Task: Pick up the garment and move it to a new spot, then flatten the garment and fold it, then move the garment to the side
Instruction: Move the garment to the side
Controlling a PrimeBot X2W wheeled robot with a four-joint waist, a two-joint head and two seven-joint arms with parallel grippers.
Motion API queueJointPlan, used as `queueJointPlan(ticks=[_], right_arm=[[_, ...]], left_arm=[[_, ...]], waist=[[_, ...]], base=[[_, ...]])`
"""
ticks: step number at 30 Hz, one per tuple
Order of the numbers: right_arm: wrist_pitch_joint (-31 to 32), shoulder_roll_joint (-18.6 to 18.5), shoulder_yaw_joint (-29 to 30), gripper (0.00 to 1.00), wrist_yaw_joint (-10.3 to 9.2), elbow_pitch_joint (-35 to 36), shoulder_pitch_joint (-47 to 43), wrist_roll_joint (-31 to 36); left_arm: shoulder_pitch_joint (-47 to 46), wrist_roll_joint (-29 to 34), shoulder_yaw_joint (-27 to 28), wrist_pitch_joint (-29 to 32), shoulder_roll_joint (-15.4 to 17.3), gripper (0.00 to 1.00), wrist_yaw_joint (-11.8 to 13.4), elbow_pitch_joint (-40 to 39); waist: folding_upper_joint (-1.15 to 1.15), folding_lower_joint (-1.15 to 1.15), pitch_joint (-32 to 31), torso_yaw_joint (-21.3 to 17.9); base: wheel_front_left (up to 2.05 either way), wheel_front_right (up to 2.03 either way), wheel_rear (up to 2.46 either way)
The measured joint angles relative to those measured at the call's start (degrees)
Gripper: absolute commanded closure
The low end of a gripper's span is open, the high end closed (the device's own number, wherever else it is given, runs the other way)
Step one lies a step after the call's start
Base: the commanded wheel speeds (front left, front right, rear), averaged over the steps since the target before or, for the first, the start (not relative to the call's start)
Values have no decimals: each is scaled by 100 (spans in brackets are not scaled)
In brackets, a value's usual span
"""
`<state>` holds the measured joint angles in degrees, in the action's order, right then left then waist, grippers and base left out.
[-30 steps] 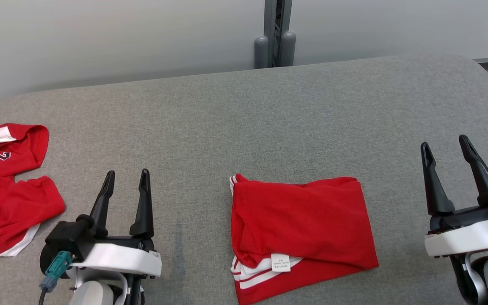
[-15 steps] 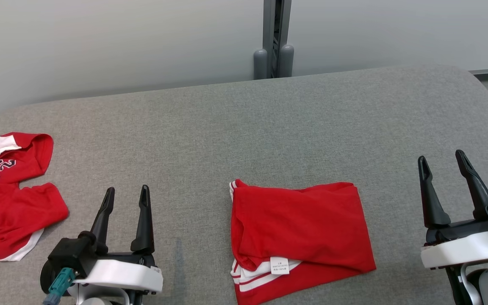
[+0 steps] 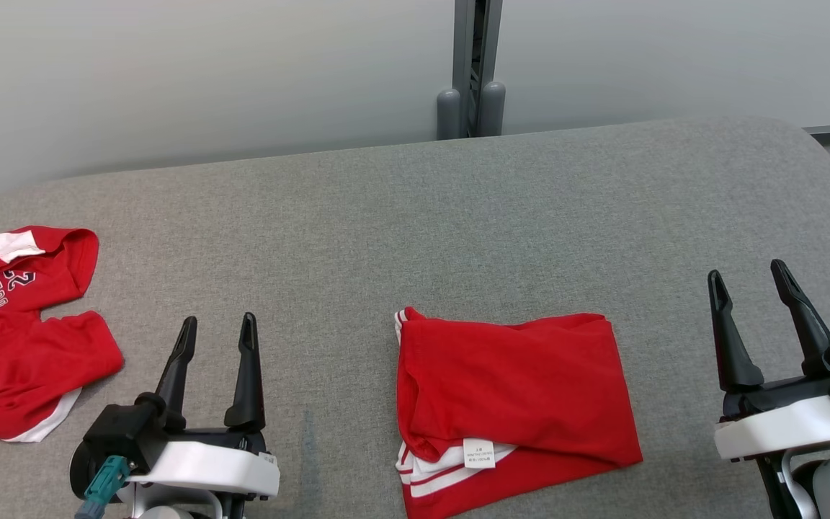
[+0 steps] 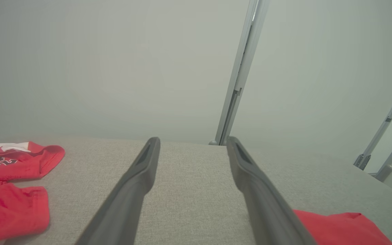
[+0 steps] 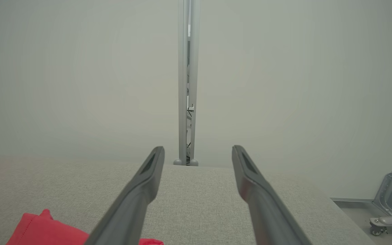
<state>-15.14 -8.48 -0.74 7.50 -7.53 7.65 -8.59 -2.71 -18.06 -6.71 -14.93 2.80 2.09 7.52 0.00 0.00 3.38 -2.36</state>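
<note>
2 empty hands spread, left hand [image 3: 219,319] and right hand [image 3: 745,269]; garment [image 3: 512,393] lies long axis left-right.

Ahead of the left tool [image 3: 219,319] and of the right tool [image 3: 744,269] the grey bench [image 3: 458,216] is bare up to its far edge. Between the two tools the folded red garment [image 3: 516,382] lies low and flat, apart from both. On the outer side of the left tool a red shirt [image 3: 19,346] lies near. Behind the far edge a pale wall [image 3: 242,72] with a grey post [image 3: 478,58] closes the way.
</note>
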Motion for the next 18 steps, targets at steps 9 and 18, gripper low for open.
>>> queueJointPlan(ticks=[9,18], right_arm=[[0,4,-34,0,0,-120,-4,-81],[333,-3,-431,0,0,-1213,24,-1206]], left_arm=[[10,24,-15,0,0,0,-1,3],[-23,93,-100,0,0,0,-46,48]], waist=[[0,0,27,18],[0,0,192,107]], base=[[0,0,0],[0,0,0]])
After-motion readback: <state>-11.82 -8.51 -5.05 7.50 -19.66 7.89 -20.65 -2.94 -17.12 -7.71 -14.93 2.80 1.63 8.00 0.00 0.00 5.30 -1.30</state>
